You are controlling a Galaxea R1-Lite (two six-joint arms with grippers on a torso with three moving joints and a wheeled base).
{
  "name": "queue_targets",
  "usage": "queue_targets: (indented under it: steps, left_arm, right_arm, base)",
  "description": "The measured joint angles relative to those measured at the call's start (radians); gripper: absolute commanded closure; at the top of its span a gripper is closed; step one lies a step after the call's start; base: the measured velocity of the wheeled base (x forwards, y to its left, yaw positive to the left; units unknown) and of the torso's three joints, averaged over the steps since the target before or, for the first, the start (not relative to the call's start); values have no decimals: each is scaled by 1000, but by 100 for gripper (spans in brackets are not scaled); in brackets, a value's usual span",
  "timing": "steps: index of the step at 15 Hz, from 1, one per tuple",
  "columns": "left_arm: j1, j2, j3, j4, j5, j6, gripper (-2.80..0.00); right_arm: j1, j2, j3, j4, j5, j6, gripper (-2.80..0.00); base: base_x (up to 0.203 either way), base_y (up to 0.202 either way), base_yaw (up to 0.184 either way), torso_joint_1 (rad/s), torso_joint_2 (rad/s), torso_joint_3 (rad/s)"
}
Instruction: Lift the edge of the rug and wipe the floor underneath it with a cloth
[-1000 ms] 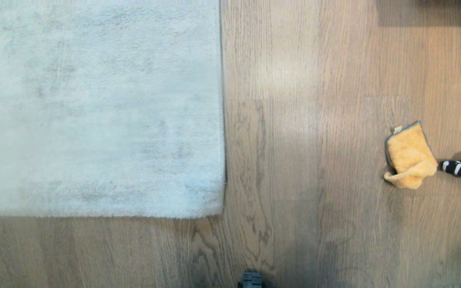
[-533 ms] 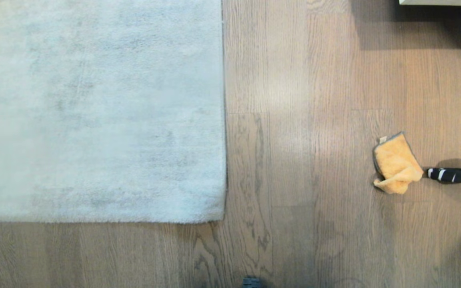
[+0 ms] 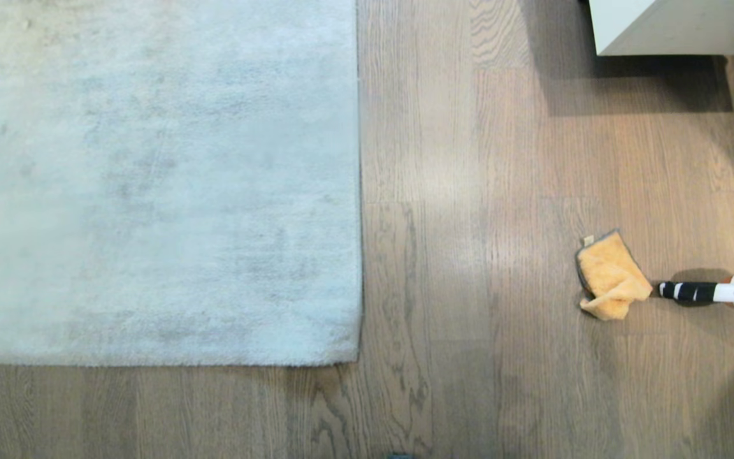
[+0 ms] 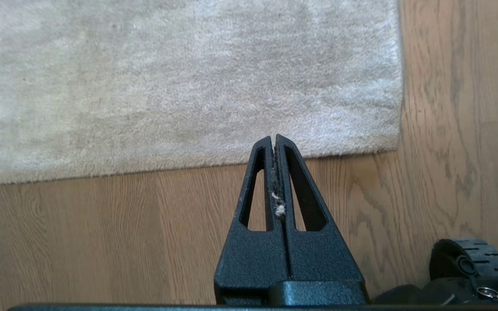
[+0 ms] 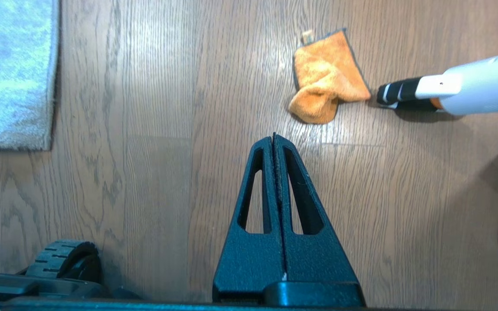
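Both tools are pressed together, empty: left tool [image 4: 274, 137] above the rug [image 4: 180, 77] edge, right tool [image 5: 273, 137] just short of the soft, light cloth [image 5: 324, 77]. Pinch its raised fold.

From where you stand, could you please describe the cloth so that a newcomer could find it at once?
Start at the big pale rug and cross the bare wood floor to its right. There lies the cloth, crumpled, beside a white-and-black pole's tip. It is the only orange thing there.

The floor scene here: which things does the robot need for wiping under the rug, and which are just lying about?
Needed:
rug
floor
orange cloth
left gripper, shut
right gripper, shut

Just there:
white tool with striped black tip, beside the cloth
pale furniture corner
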Motion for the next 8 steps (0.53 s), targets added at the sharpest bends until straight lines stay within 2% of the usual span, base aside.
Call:
queue_targets:
  steps: [8]
  left_arm:
    - [0, 0, 0, 0, -5, 13, 0]
  right_arm:
    - [0, 0, 0, 0, 0, 0, 0]
  base:
    - [0, 0, 0, 2, 2, 198]
